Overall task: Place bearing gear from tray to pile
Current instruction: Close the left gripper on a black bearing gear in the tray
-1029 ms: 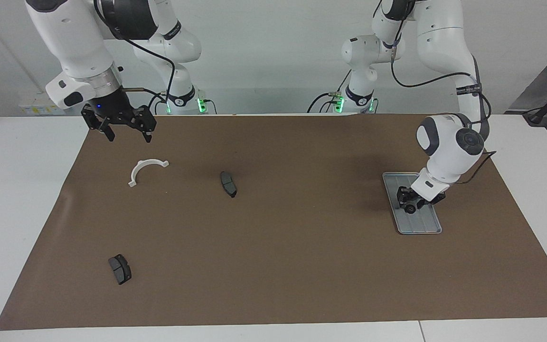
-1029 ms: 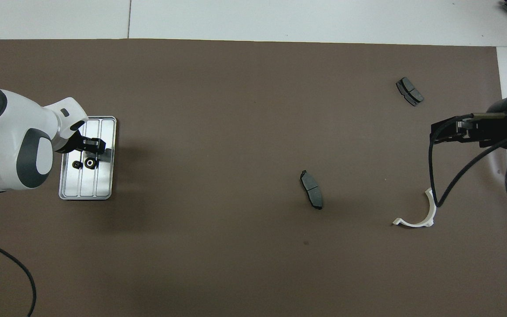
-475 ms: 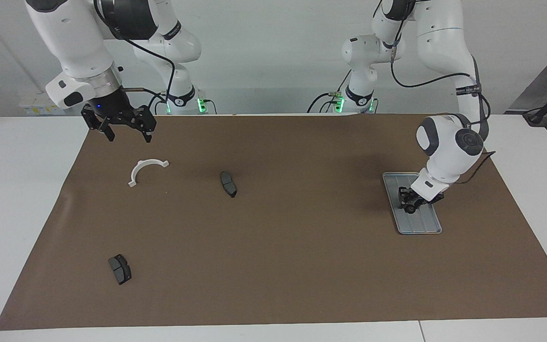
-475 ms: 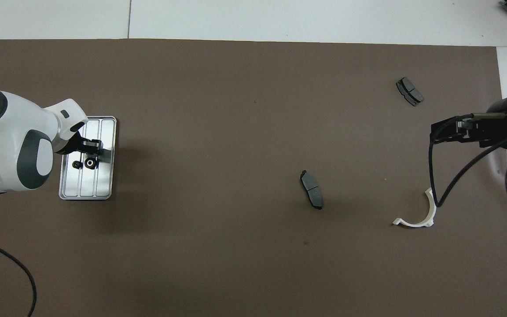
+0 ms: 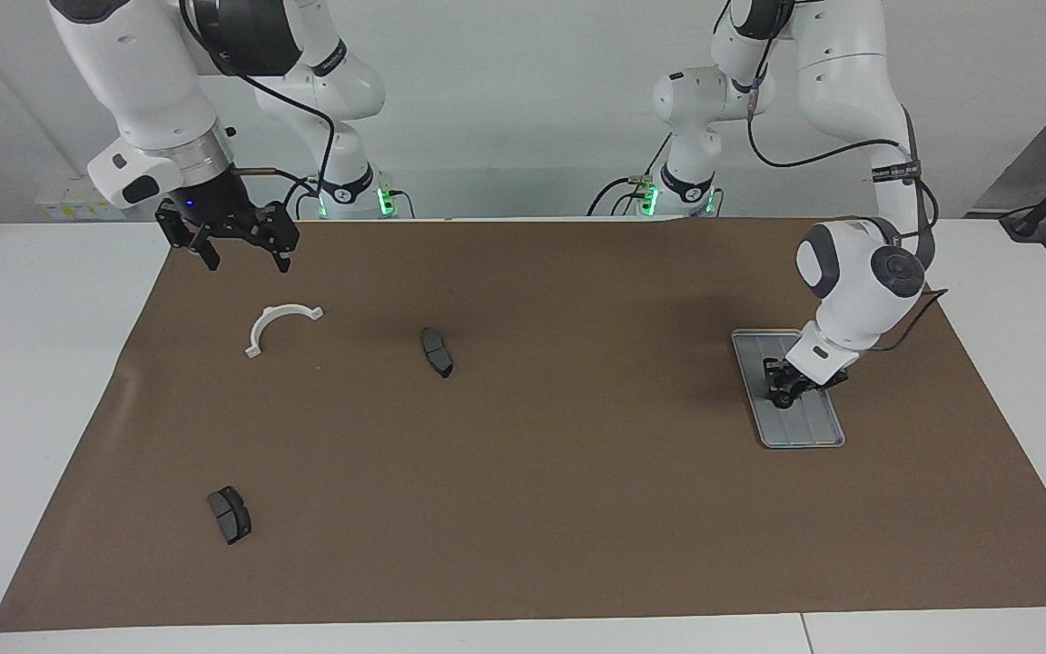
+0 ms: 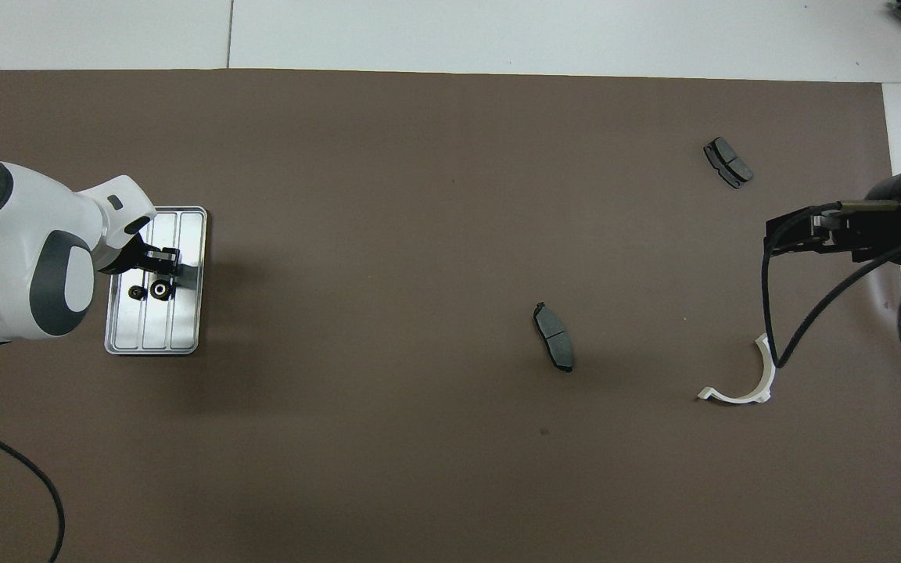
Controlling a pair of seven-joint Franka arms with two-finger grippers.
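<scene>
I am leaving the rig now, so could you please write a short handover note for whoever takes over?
Left tool: down in the tray, at the bearing gear; a grip cannot be confirmed.
Right tool: open, waiting in the air near the white bracket.
Pile: bracket and two brake pads, scattered toward the right arm's end of the table.
Done: tray reached.
Left: lift the gear and set it at the pile.

small black bearing gear (image 6: 159,290), on ridged silver tray (image 6: 184,332)
</scene>
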